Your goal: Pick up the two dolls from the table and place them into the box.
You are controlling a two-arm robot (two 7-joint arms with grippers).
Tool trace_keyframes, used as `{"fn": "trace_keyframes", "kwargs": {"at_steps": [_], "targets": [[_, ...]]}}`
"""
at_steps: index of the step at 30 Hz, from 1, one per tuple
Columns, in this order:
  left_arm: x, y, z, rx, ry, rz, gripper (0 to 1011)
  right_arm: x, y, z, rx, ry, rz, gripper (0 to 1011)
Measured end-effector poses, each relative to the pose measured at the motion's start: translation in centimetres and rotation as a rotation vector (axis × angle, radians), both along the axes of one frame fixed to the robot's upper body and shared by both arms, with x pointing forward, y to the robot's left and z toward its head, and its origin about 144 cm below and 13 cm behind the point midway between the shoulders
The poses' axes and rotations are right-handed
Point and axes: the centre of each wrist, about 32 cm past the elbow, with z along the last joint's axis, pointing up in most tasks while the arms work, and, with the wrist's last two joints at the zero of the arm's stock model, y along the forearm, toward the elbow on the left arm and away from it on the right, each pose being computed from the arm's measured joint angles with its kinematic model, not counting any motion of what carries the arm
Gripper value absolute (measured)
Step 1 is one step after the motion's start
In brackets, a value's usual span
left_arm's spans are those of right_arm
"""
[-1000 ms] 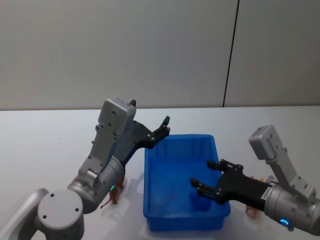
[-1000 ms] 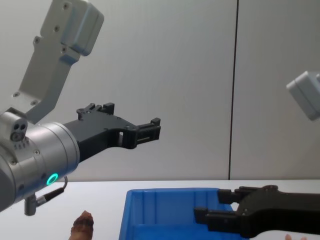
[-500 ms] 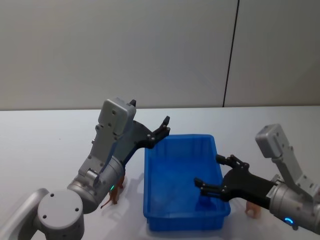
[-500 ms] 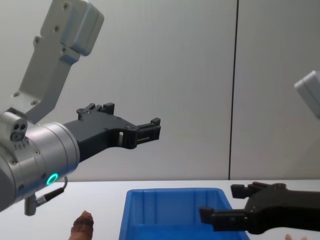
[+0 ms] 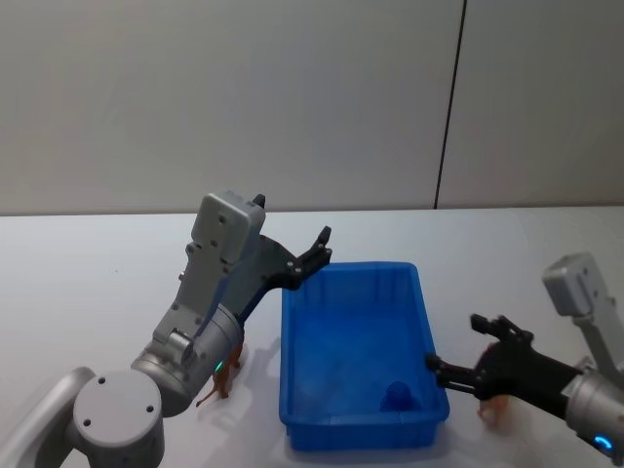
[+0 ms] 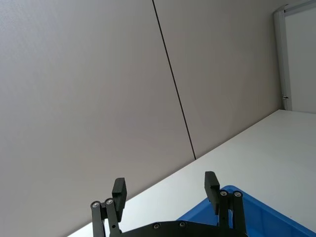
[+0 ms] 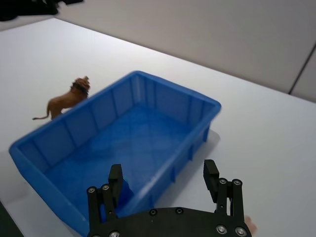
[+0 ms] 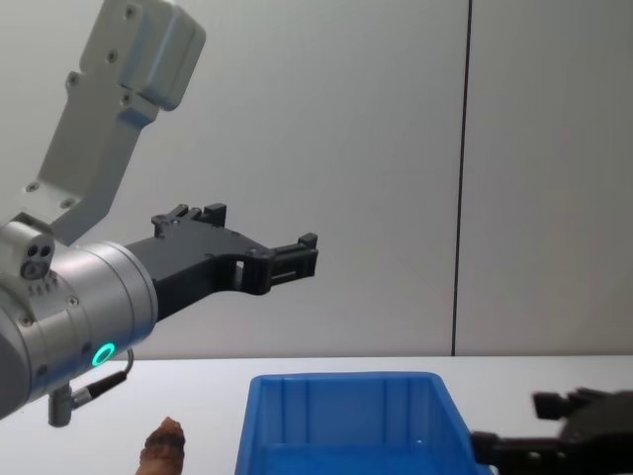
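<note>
On a plain white tabletop (image 5: pixel 97 263), a bright blue box (image 5: pixel 356 265) sits between the robot's two arms, with a small blue doll already inside it. The left gripper (image 5: pixel 318 250) hangs raised above the box's far left corner, its jaws spread wide and holding nothing. The right gripper (image 5: pixel 458 343) sits low just outside the box's right wall near the front corner, its jaws likewise wide open and empty. A brown lion doll (image 7: pixel 64 102) stands upright on the tabletop just beside the box's left wall, beneath the left arm. A pale pinkish doll (image 5: pixel 492 413) lies on the tabletop just under the right arm, mostly hidden, so its pose cannot be made out. The task appears to be at the second pickup, with the right arm best placed for the pale doll. That move would call for lowering the open jaws around it, closing, then lifting clear of the thick rim before letting go over the box.
</note>
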Motion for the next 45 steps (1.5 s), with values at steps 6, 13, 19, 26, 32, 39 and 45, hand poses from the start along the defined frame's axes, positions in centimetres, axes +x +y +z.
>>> {"fn": "trace_keyframes", "kwargs": {"at_steps": [6, 13, 19, 26, 32, 39, 45], "targets": [[0.0, 0.0, 0.0, 0.000, 0.000, 0.000, 1001, -0.7, -1.0, -0.4, -0.013, 0.033, -0.046, 1004], [0.0, 0.0, 0.0, 0.000, 0.000, 0.000, 1001, -1.6, -2.0, -1.2, -0.037, 0.070, -0.088, 1004], [0.0, 0.0, 0.0, 0.000, 0.000, 0.000, 1001, -2.3, -2.1, -1.7, -0.051, 0.096, -0.105, 1004], [0.0, 0.0, 0.0, 0.000, 0.000, 0.000, 1001, -2.9, -1.8, -2.1, -0.065, 0.116, -0.118, 1004], [0.0, 0.0, 0.0, 0.000, 0.000, 0.000, 1001, -3.2, -1.4, -2.5, -0.078, 0.129, -0.130, 1005], [0.0, 0.0, 0.0, 0.000, 0.000, 0.000, 1001, -3.2, -0.9, -2.9, -0.089, 0.147, -0.155, 1004], [0.0, 0.0, 0.0, 0.000, 0.000, 0.000, 1001, -2.9, -0.6, -3.2, -0.096, 0.157, -0.176, 1005]]}}
